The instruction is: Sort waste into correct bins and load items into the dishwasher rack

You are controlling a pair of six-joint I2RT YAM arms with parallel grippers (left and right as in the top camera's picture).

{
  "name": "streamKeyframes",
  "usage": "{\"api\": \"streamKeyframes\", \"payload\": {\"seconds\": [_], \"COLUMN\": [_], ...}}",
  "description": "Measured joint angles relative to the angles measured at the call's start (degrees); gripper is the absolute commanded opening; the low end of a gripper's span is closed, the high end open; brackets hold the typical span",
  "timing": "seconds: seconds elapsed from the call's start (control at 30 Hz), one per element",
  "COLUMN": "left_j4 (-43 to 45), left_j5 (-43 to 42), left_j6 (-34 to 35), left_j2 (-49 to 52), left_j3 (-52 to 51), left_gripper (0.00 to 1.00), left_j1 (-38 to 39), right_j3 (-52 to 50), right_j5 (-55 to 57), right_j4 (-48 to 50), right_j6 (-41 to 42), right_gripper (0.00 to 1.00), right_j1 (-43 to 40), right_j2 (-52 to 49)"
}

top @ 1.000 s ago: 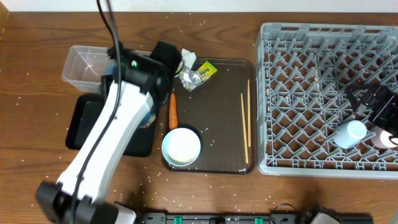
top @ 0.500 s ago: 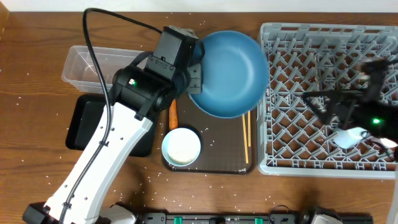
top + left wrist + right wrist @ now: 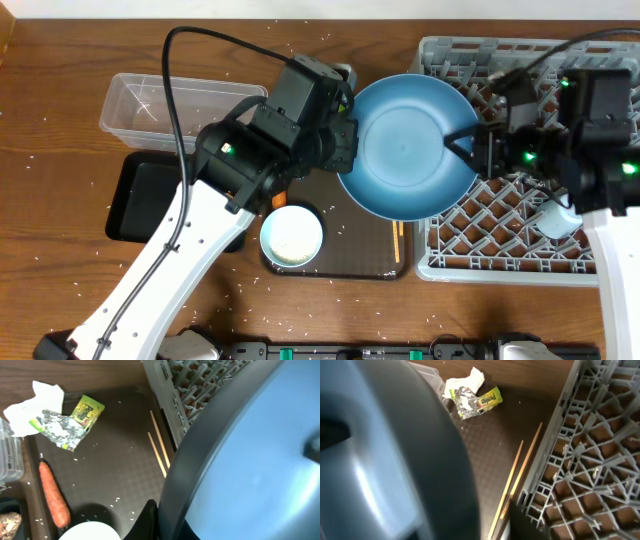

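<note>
The light-blue plate (image 3: 405, 145) hangs tilted between the brown serving tray and the grey dishwasher rack (image 3: 530, 60). My left gripper (image 3: 347, 150) is shut on its left rim, one finger (image 3: 150, 520) pressed against the edge. My right gripper (image 3: 465, 145) straddles the right rim. One of its fingers (image 3: 535, 525) stands a little off the rim and the other is hidden. On the tray lie crumpled paper (image 3: 30, 402), the foil wrapper (image 3: 70, 422), the carrot (image 3: 52, 495), two chopsticks (image 3: 160, 445) and the white bowl (image 3: 292, 237).
The clear tub (image 3: 150, 105) and black tray (image 3: 140, 195) sit at the left, with a brown lump (image 3: 7, 525) in the black one. A pale cup (image 3: 560, 215) lies in the rack's near right part. Rice grains dot the wooden table (image 3: 60, 280).
The left arm has carried the plate right, up to the rack's edge. The right arm has swung left to the plate's right rim, its jaws narrowing.
</note>
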State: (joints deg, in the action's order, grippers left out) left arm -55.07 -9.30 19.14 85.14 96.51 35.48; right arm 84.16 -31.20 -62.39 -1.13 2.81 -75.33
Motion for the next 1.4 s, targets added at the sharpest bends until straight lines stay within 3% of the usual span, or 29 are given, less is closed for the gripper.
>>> {"api": "streamKeyframes", "payload": {"seconds": [0.2,0.23,0.27,0.3,0.33,0.6,0.83,1.1,1.4], "left_j4": [0.09,0.11,0.20,0.28,0.17,0.02,-0.17,-1.75,-5.68], "left_j5": [0.04,0.04,-0.13,-0.87,-0.96,-1.27,-1.29,-1.27,-1.29], "left_j6": [0.09,0.09,-0.15,-0.26,-0.17,-1.16,-1.20,-1.20,-1.20], "left_j2": [-0.22,-0.22,-0.22,-0.22,-0.31,-3.13,-9.75,-13.64,-14.23], "left_j3": [0.00,0.00,0.00,0.00,0.00,0.00,0.00,0.00,0.00], "left_gripper": [0.07,0.15,0.54,0.85,0.98,0.98,0.98,0.98,0.98], "left_j1": [0.04,0.04,0.04,0.13,0.17,0.15,0.15,0.15,0.15], "right_j3": [0.00,0.00,0.00,0.00,0.00,0.00,-0.17,-0.11,-0.33], "right_j5": [2.97,3.30,4.09,5.70,8.96,46.73,82.29,98.07,103.25], "right_j4": [1.99,2.03,1.95,1.92,1.84,3.52,17.62,34.07,54.58], "right_j6": [1.18,1.18,1.46,1.73,2.40,9.75,10.25,-8.39,-30.51], "right_gripper": [0.01,0.01,0.01,0.01,0.01,0.01,0.01,0.01,0.01], "right_j1": [0.92,0.92,0.96,1.05,1.09,0.68,-3.02,-5.46,-12.11], "right_j2": [-0.66,-0.66,-0.66,-0.63,-0.61,-0.61,-0.72,-6.38,-19.21]}}
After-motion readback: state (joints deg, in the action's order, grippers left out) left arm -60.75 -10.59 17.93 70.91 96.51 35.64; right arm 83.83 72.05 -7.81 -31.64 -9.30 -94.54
